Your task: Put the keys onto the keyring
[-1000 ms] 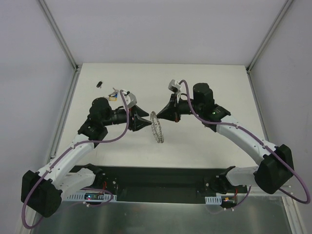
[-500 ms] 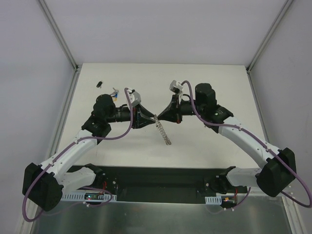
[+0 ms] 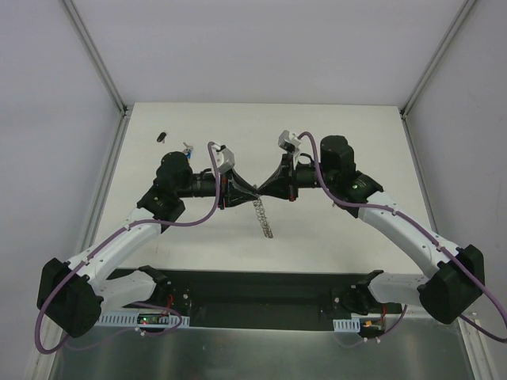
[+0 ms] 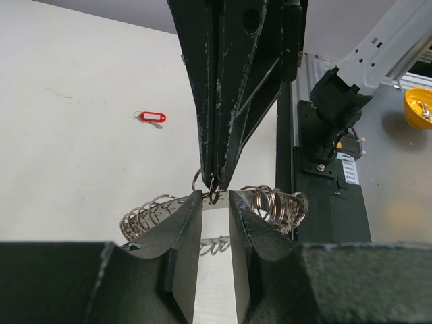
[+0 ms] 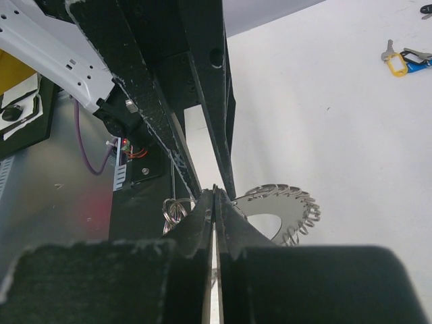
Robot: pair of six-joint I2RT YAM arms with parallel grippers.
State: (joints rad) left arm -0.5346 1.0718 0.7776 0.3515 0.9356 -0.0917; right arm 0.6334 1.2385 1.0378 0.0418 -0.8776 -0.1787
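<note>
The keyring [image 3: 262, 218], a grey ring with a coiled wire edge, hangs edge-on where both grippers meet over the table's middle. My right gripper [image 3: 258, 192] is shut on its upper rim; the right wrist view shows the ring [image 5: 278, 210] just beyond the closed tips [image 5: 214, 192]. My left gripper [image 3: 250, 191] faces it, jaws slightly apart, tips at the ring's rim [image 4: 145, 214] without pinching it. A red-tagged key [image 4: 154, 117] lies on the table beyond. Keys with blue and yellow tags [image 3: 188, 149] lie at the back left, also in the right wrist view [image 5: 401, 59].
A small black object [image 3: 162, 136] lies near the table's back left corner. A yellow container [image 4: 418, 108] sits off the table past the right arm's base. Grey walls and metal rails border the table [image 3: 341, 127].
My left gripper has moved right until its tips meet the right gripper's. The keyring has swung from tilted between the grippers to hanging below the meeting point.
</note>
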